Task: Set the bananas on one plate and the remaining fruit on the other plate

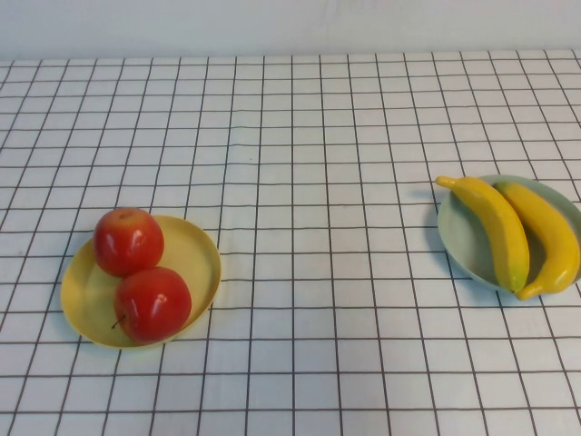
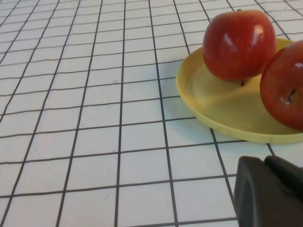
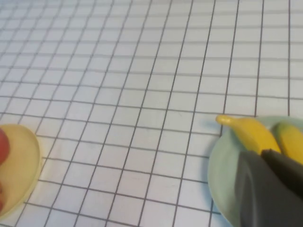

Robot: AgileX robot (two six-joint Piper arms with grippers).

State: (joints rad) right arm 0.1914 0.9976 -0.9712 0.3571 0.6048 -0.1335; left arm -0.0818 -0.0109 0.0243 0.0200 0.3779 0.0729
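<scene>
While both bananas (image 1: 517, 232) lie on the blue-green plate (image 1: 458, 238) and both apples (image 1: 141, 272) sit on the yellow plate (image 1: 86, 304), each tool is closed and empty: left tool (image 2: 272, 191) near the apples, right tool (image 3: 272, 189) short of the bananas. Risk: a careless retreat clips a rim, rolling fruit onto the worktop (image 1: 318, 182).

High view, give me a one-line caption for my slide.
Sorted fruit on a checked tablecloth: two apples on the yellow plate, two bananas on the pale blue-green plate.
</scene>
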